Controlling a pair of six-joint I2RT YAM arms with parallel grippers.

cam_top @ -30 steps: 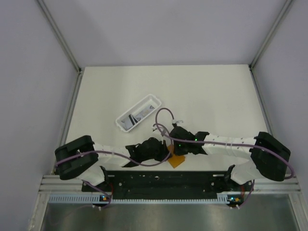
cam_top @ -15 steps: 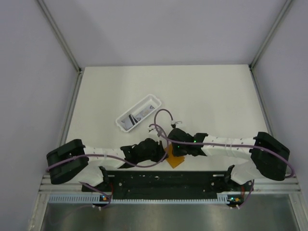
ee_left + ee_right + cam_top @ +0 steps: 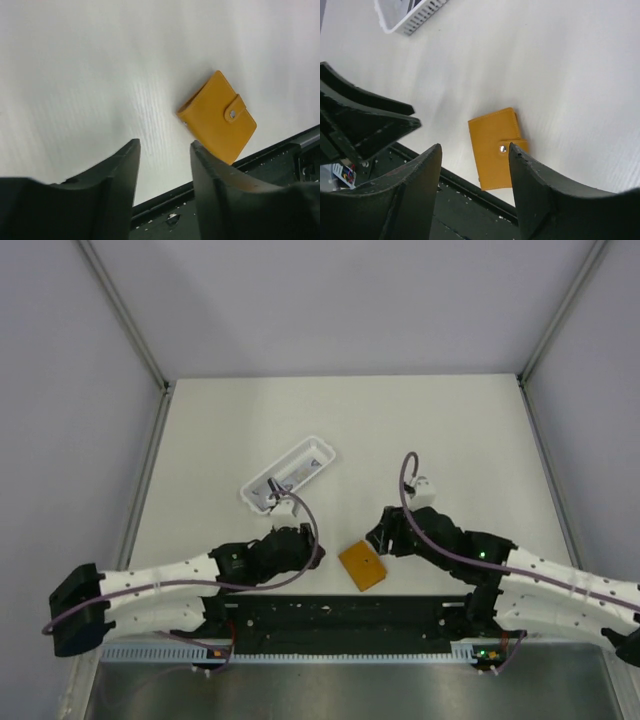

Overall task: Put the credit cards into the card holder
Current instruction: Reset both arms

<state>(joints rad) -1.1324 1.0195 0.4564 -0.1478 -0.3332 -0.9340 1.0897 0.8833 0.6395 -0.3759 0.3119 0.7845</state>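
Now card holder (image 3: 362,566) lies closed; credit cards (image 3: 288,477) in tray (image 3: 324,447).

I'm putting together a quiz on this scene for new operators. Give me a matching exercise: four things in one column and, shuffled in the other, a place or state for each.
Things:
1. card holder
2. credit cards
3. white tray
4. right end effector

Places or states:
A. open, holding nothing
B. lying in the tray
C. orange, closed, flat near the front edge of the table
D. farther back, to the left of the holder

Pairs: 1-C; 2-B; 3-D; 4-A
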